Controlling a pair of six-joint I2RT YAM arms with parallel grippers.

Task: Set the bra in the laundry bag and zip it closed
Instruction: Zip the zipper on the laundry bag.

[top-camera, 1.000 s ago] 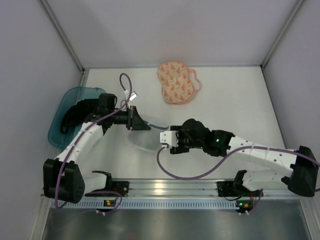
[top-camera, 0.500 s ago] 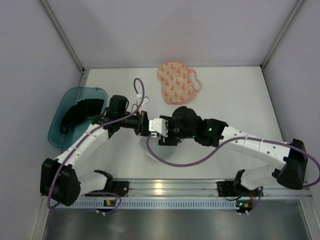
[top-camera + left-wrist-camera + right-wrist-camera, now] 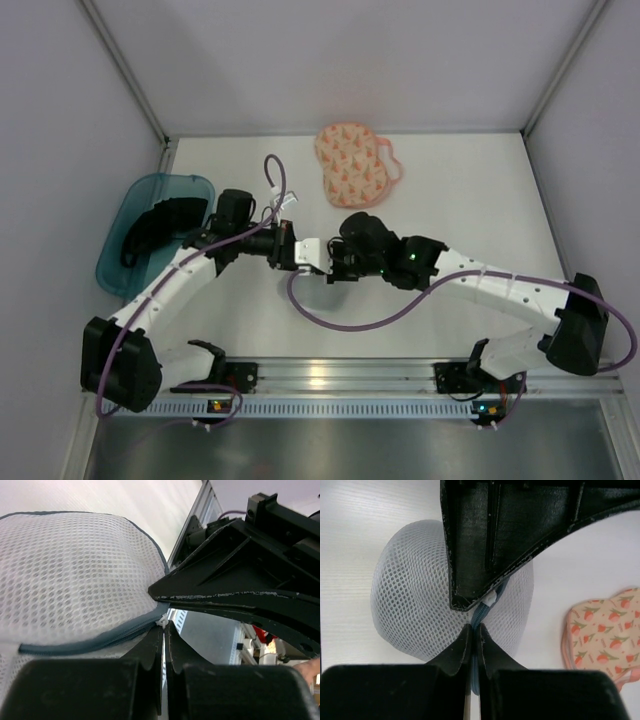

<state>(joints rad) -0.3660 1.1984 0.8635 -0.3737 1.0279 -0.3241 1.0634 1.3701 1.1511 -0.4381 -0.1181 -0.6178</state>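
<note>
– Right jaws swung in & clamped since a sec ago?
– Yep. Both prs now pinch mesh pouch (image 3: 410,605) at zip edge. Bra (image 3: 160,225) in teal bin (image 3: 110,265), left; peach printed pouch (image 3: 350,165) far side of tabletop (image 3: 460,190).

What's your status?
Left gripper, right gripper both shut on zip of white round mesh bag. Black fabric bra in teal plastic bin. Peach printed pouch apart, behind.

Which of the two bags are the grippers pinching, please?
The white mesh bag, its zip pinched by left gripper and right gripper; the patterned pouch lies apart.
</note>
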